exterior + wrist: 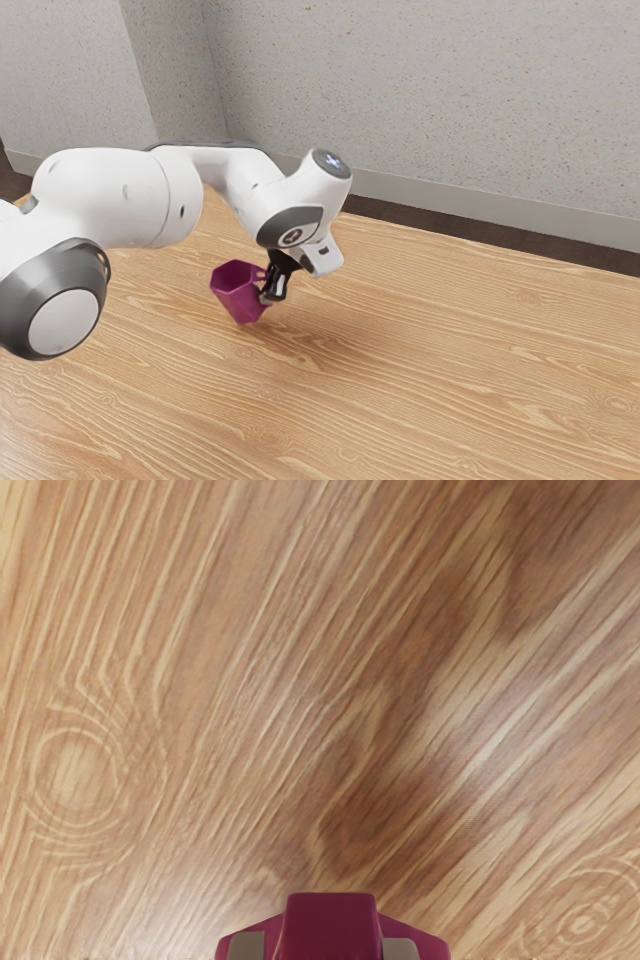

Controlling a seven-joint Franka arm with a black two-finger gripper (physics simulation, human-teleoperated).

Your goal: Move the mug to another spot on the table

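Mug (238, 291) hangs tilted, the gripper (272, 290) clamped on its side; the carry looks underway. Next: travel across the table (420, 350); lower gently; release.

No legible text or markings

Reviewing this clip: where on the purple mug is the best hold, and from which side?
Probably the narrow handle-side part facing the exterior view's right, approached from above. The mug has a wide faceted body, likely too broad for an easy pinch, while that narrow part fits between the fingers. The gripper is closed there now, with the mug tilted.
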